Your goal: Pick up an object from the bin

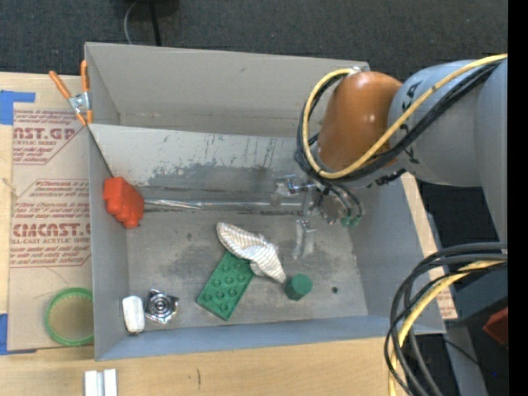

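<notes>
**Claw.** The gripper (304, 252) is hanging over the right part of the bin (206, 89), low above the floor and under the arm's orange cover. Whether it is spread or pressed together cannot be told from this angle. Nothing is visibly being gripped.

**Nearest things.** A small dark-green round piece (299, 285) is lying just beside the claw on the near side, clear of the front wall. A crumpled white patterned cloth (252, 250) is lying to the claw's left, with one end draping over a green studded brick plate (225, 283).

**Farther out.** An orange-red lump (124, 202) is sitting against the left wall. A metal star-shaped piece (161, 305) and a white stub (133, 313) are resting in the near-left corner, well apart from the claw.

**Procedure (judgement).** The step in hand is appearing to be alignment before descent.
- The round piece is offering the cleanest pick, since it is standing free.
- The claw is needing to be centred over it and opened before descending, because a round piece is liable to roll away from an off-centre closure.
- The cloth is the riskier choice, as lifting it is likely to drag the plate.
</notes>
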Motion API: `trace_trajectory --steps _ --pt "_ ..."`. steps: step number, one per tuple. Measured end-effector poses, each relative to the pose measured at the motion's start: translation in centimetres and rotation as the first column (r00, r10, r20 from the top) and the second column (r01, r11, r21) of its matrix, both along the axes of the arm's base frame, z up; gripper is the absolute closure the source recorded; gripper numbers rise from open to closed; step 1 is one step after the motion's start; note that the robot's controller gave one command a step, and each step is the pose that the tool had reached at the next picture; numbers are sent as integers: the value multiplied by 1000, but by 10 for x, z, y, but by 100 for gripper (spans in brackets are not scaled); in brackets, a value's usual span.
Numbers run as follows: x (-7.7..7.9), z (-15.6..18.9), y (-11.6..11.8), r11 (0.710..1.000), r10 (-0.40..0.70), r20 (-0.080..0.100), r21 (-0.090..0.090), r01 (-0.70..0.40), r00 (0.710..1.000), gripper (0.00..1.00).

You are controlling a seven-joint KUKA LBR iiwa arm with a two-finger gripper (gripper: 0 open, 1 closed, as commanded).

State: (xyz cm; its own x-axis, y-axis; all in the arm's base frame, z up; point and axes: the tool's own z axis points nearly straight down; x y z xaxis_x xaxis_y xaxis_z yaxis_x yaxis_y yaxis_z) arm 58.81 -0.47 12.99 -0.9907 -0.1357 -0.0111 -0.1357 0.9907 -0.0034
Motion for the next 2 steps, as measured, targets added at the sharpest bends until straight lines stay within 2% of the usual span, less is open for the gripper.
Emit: trace_trajectory --steps 1,2 --pt "-46 -7 24 1000 -2 -11 2 2 1000 0" --pt "-64 -33 38 995 -104 -4 3 104 995 0"
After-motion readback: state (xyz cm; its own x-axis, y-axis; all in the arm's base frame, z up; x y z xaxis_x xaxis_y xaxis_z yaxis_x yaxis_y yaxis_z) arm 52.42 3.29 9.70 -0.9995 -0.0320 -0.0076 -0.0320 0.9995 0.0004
